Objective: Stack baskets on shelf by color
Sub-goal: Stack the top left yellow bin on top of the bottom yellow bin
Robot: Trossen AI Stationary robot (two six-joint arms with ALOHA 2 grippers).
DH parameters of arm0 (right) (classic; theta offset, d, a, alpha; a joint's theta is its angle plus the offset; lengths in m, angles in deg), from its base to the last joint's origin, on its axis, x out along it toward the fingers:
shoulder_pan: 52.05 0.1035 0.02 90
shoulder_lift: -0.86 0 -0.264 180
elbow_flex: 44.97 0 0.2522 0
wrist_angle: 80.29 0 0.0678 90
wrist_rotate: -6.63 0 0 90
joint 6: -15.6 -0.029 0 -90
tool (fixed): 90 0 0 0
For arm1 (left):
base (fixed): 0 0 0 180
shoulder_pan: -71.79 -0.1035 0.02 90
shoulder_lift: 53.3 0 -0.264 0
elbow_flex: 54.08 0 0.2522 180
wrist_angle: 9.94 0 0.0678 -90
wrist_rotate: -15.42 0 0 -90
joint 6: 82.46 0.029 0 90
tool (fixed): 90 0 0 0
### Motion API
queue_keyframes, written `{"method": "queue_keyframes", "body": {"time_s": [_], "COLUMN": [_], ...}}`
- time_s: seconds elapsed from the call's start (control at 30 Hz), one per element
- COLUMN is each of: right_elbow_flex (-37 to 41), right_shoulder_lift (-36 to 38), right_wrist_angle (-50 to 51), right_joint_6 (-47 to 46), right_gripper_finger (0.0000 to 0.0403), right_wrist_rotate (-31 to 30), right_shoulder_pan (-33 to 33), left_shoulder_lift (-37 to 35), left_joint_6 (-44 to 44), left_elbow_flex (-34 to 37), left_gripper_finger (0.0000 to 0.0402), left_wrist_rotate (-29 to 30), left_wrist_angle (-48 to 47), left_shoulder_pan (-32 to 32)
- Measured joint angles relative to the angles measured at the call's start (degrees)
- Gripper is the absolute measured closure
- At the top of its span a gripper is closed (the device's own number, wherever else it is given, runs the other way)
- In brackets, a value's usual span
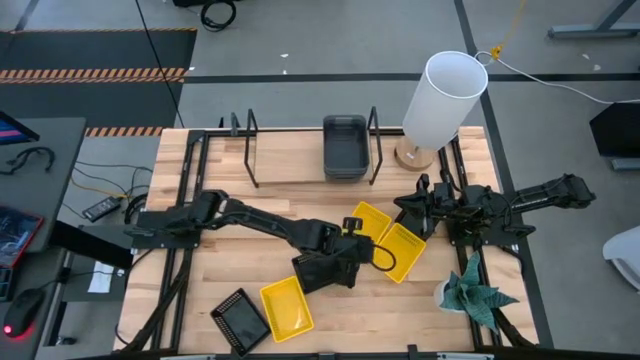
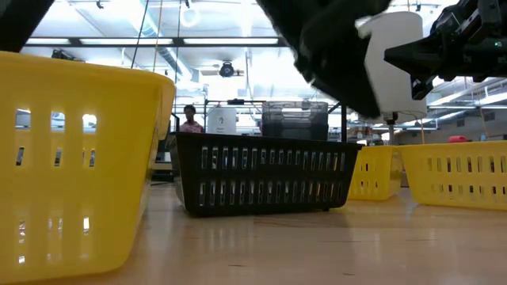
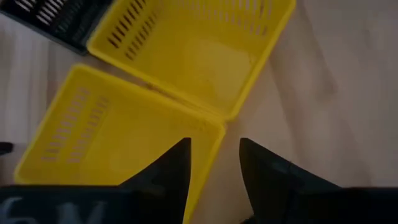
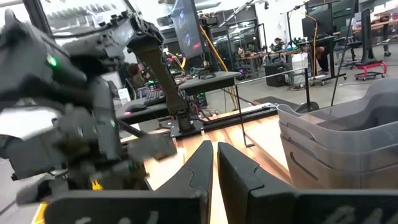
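Two yellow baskets lie side by side on the table, one (image 1: 370, 222) (image 3: 199, 56) farther from my left gripper and one (image 1: 405, 250) (image 3: 118, 143) closer to it. My left gripper (image 1: 352, 258) (image 3: 214, 143) is open and tips down over the closer one. One finger (image 3: 177, 168) stands over its inside and the other (image 3: 264, 174) outside its side wall (image 3: 211, 149); I see no touch. A third yellow basket (image 1: 285, 305) and a black mesh basket (image 1: 240, 320) lie near the front edge. Dark grey baskets (image 1: 345, 148) sit stacked on the shelf (image 1: 290, 165). My right gripper (image 4: 214, 165) waits shut at the right, holding nothing.
A tall white cylinder (image 1: 440, 95) stands at the back right by the shelf's end. A green paper plant (image 1: 475, 295) sits at the front right. A dark slotted basket (image 2: 261, 178) (image 3: 43, 18) stands close to the yellow pair. Black wire uprights (image 1: 250, 150) rise from the shelf.
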Motion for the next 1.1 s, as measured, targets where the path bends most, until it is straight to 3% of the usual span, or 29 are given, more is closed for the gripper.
{"method": "queue_keyframes", "body": {"time_s": [0.6, 0.83, 1.1], "right_elbow_flex": [0.02, 0.0, 0.02], "right_shoulder_lift": [0.0, 0.02, 0.02], "right_wrist_angle": [0.05, -0.06, -0.06], "right_joint_6": [0.0, 0.0, 0.0], "right_gripper_finger": [0.0375, 0.0375, 0.0375], "right_wrist_rotate": [0.0, 0.0, 0.02], "right_shoulder_pan": [0.01, 0.01, -0.01], "left_shoulder_lift": [5.44, 5.38, 3.95], "left_joint_6": [2.52, 2.37, 2.21], "left_elbow_flex": [0.0, -0.02, -3.1], "left_gripper_finger": [0.0266, 0.0291, 0.028], "left_wrist_rotate": [-3.58, -3.5, -4.18], "left_wrist_angle": [-1.82, -1.88, -4.21], "left_shoulder_pan": [-3.03, -2.97, -2.92]}}
